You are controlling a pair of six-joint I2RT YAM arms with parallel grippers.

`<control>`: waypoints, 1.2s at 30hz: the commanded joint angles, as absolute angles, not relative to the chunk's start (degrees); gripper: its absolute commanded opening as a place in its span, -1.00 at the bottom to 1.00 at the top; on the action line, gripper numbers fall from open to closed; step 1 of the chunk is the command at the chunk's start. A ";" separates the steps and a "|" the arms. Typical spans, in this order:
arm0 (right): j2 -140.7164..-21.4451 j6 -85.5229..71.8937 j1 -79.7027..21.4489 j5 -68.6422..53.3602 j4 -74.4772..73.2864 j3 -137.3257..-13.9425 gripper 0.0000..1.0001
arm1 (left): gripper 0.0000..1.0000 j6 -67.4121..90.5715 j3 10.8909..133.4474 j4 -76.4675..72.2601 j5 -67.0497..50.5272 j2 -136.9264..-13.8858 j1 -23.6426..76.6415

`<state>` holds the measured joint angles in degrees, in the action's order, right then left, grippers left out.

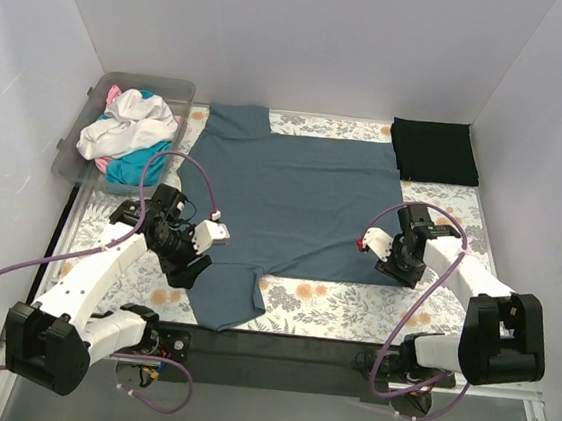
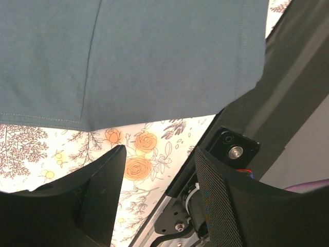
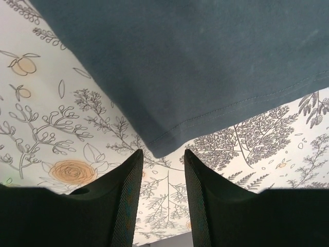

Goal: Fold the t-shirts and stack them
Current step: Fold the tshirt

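Note:
The large slate blue-grey t-shirt [image 1: 292, 197] lies spread flat and sideways on the floral table cloth, with one sleeve to the far side and one sleeve [image 1: 226, 300] to the near side. My left gripper [image 1: 190, 266] is open and empty just left of the near sleeve. In the left wrist view [image 2: 159, 172] the shirt's edge [image 2: 133, 67] lies ahead of the jaws. My right gripper [image 1: 401, 270] is open at the shirt's near right corner. In the right wrist view [image 3: 163, 172] that corner [image 3: 162, 146] lies just ahead of the fingertips, not gripped. A folded black t-shirt [image 1: 434, 151] lies at the back right.
A clear plastic bin [image 1: 178, 90] at the back left holds white [image 1: 124, 129], teal [image 1: 130, 165] and pink shirts in a heap. The floral cloth [image 1: 342, 302] covers the table. A black strip [image 1: 276, 349] runs along the near edge between the arm bases.

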<state>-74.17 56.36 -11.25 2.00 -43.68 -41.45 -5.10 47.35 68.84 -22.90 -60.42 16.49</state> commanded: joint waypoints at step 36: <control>-78.49 56.78 -11.16 4.39 -38.32 -39.46 -0.97 | 0.15 -7.57 36.31 60.13 -14.07 -58.70 43.82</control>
